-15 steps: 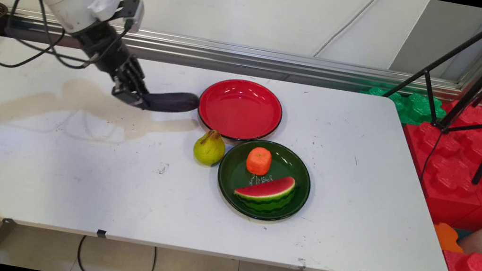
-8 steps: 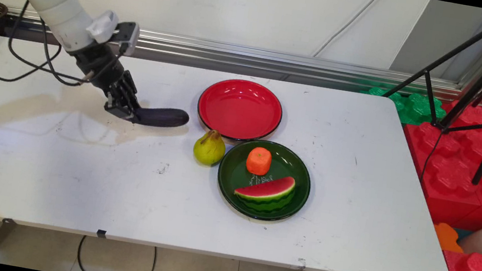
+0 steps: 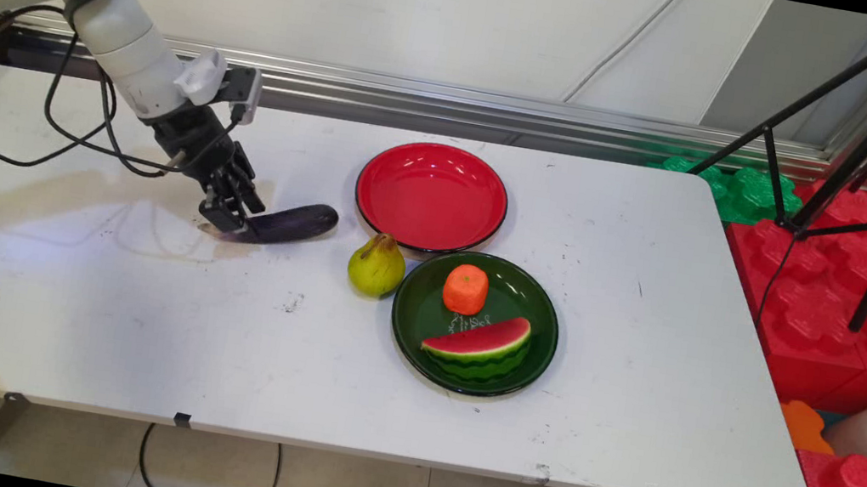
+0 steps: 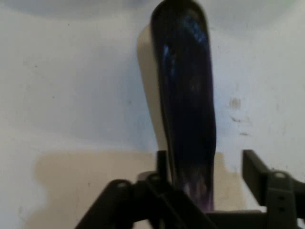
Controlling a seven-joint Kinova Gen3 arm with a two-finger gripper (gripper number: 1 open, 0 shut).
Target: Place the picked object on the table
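Claw [image 3: 220, 220] open, loose around thin end of eggplant [image 3: 296, 220]. Probably light, smooth, slippery, a bit firm. Best grabbed mid-body.

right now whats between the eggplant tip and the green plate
The pear, standing on the table beside the green plate; the eggplant stops short of it. Main view shows this.

LIGHT: bright, even, cast from above | SHADOWS: a broad tan arm shadow is thrown across the table [image 3: 132, 302] at left | GLARE: highlights are seen on the red plate [image 3: 432, 196] | FOCUS: main view sharp; the eggplant [image 4: 186, 105] is rendered soft and bluish-glossy in the hand view
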